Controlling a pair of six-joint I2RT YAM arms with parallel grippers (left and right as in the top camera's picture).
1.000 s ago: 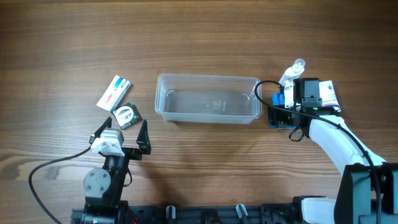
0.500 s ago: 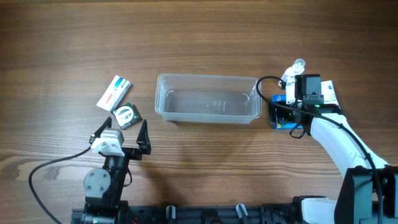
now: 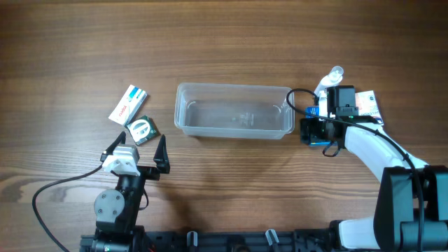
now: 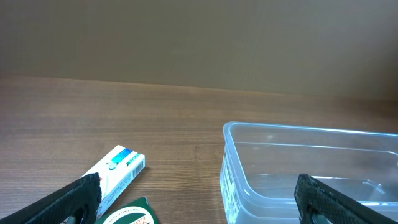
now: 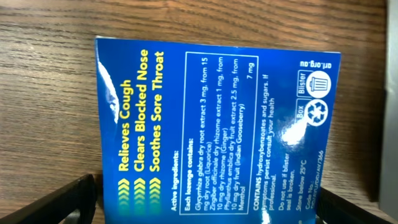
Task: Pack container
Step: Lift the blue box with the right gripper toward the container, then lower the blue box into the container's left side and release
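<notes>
Clear container (image 3: pixel 233 115) just beside the right end effector (image 3: pixel 316 130), itself astride a blue box (image 5: pixel 217 137), grip unclear.

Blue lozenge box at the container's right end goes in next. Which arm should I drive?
Right. Its tool sits directly over the blue box, fingers straddling it, just beside the container. The left tool hangs open at the near-left, on the container's far side from that box.

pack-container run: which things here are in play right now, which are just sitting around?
In play: container; blue lozenge box; right gripper, open astride that box.
Lying untouched, probably later cargo: white-and-blue box; green box; clear bottle; white-and-orange box. Left gripper open.
</notes>
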